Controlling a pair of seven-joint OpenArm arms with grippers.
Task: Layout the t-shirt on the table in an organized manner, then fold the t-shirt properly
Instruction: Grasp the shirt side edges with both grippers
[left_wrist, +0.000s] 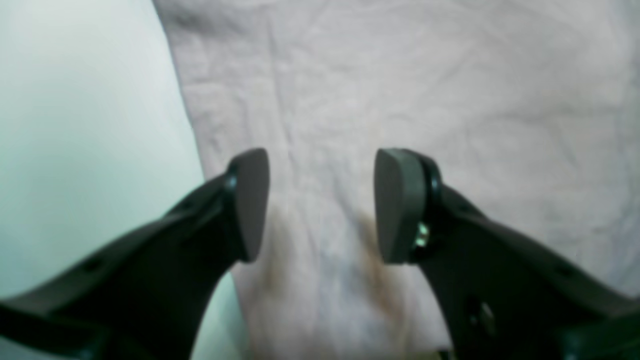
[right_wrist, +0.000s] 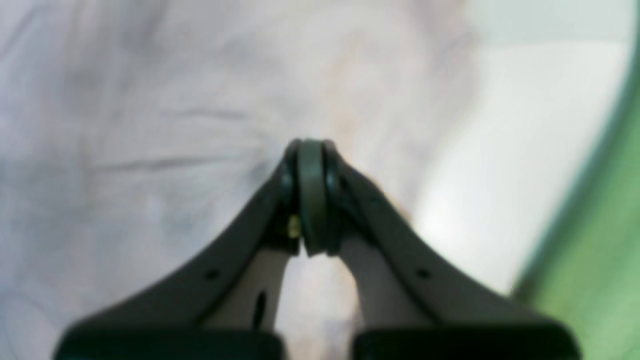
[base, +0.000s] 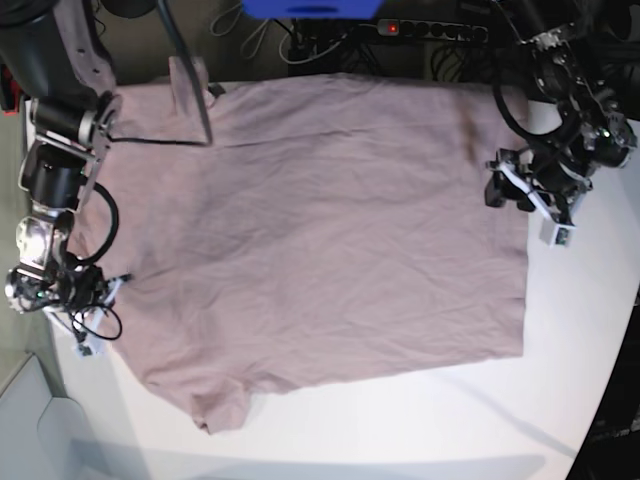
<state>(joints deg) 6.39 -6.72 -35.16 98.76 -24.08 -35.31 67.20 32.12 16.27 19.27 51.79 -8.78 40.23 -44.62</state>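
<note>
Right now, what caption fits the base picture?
A t-shirt spread flat on the table, one gripper at each side.

A dusty mauve t-shirt (base: 320, 230) lies spread flat and lightly wrinkled. It covers most of the white table (base: 420, 420).

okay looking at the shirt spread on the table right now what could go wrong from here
The left gripper hangs open right at the t-shirt's side edge, so a pinch may catch too little cloth and slip. The right gripper is shut over the opposite edge; whether it holds cloth is unclear. Pulling unevenly could bunch the already wrinkled shirt on the table.
</note>
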